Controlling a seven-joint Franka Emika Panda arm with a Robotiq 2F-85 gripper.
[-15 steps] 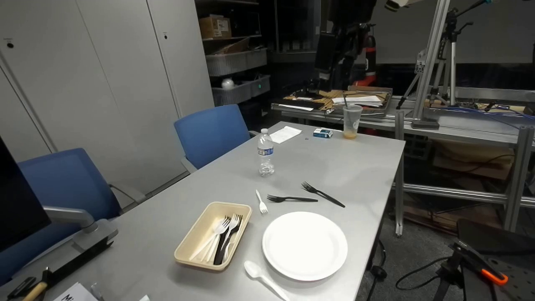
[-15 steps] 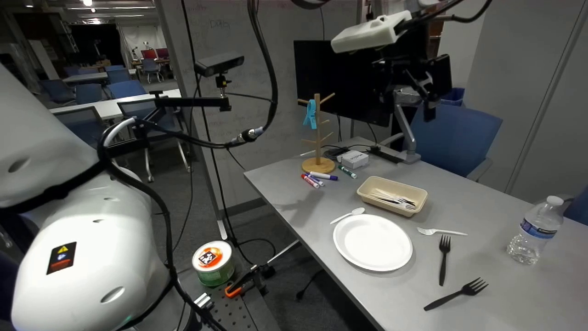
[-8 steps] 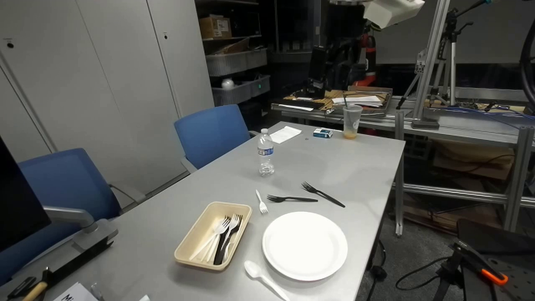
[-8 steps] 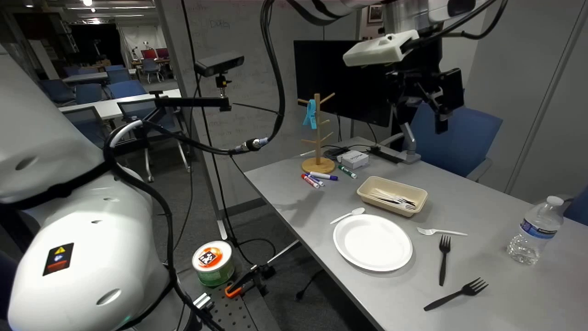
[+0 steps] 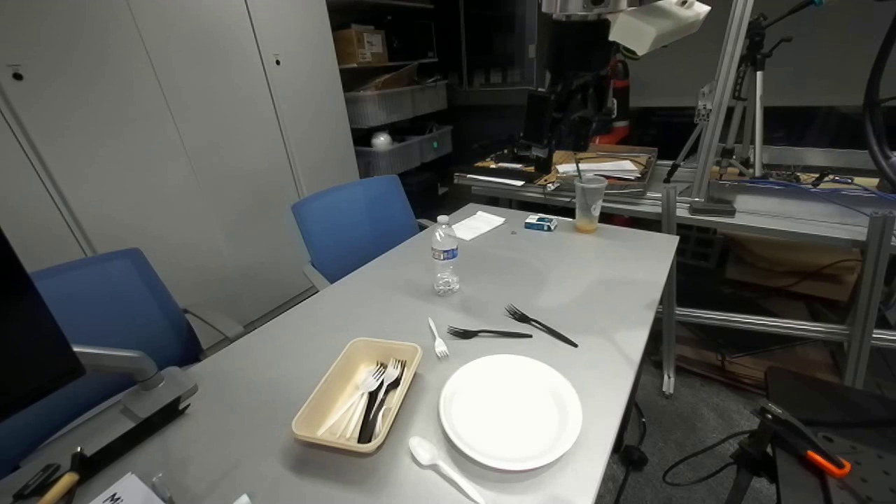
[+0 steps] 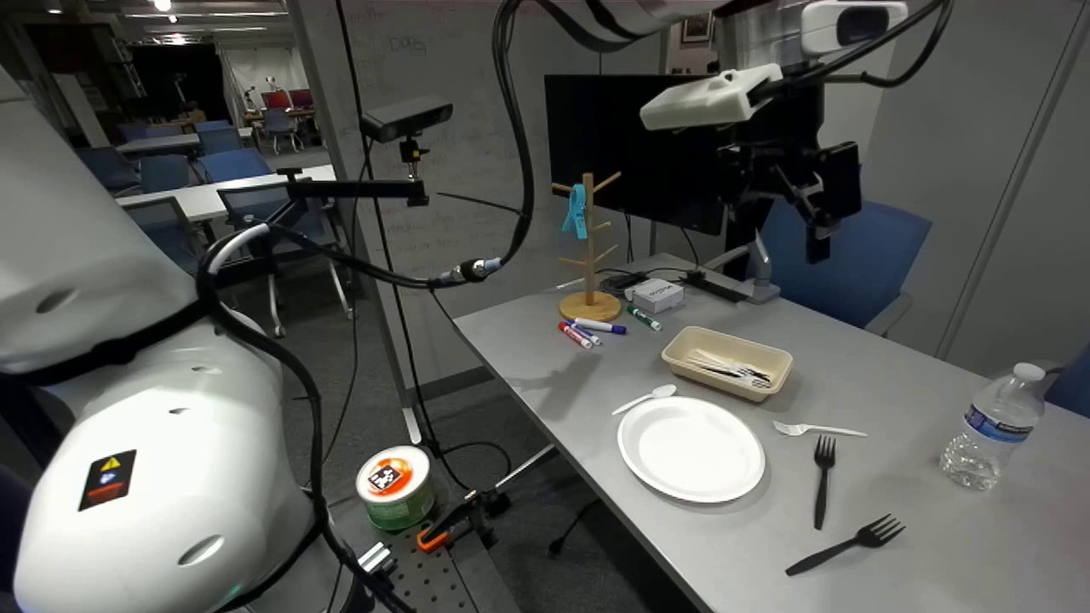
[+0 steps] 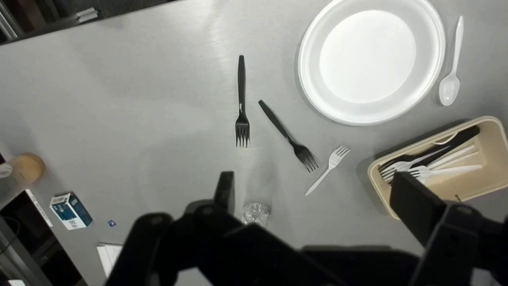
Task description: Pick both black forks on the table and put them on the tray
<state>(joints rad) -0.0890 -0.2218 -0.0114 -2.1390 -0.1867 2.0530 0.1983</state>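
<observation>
Two black forks lie flat on the light-grey table (image 5: pixel 581 273). One black fork (image 7: pixel 285 133) lies slanted near a small white fork; it also shows in both exterior views (image 5: pixel 490 334) (image 6: pixel 822 481). The second black fork (image 7: pixel 241 95) lies beside it, nearer the table edge, and also shows in both exterior views (image 5: pixel 542 326) (image 6: pixel 847 547). The beige tray (image 7: pixel 490 153) holds several white and black utensils; it stands in both exterior views (image 5: pixel 329 442) (image 6: pixel 694 368). My gripper (image 7: pixel 316 180) is open and empty, high above the table; it also shows in an exterior view (image 6: pixel 792 221).
A white plate (image 7: pixel 369 59) and white spoon (image 7: pixel 450 85) lie near the forks. A white fork (image 7: pixel 329 169) lies between forks and tray. A clear bottle (image 5: pixel 446 259) stands close to the forks. A cup (image 5: pixel 589 203) and small box (image 5: pixel 540 222) stand at the far end.
My gripper has moved sideways and somewhat down, toward the right in an exterior view. The move is small in the last half second. The forks, tray and plate have not moved.
</observation>
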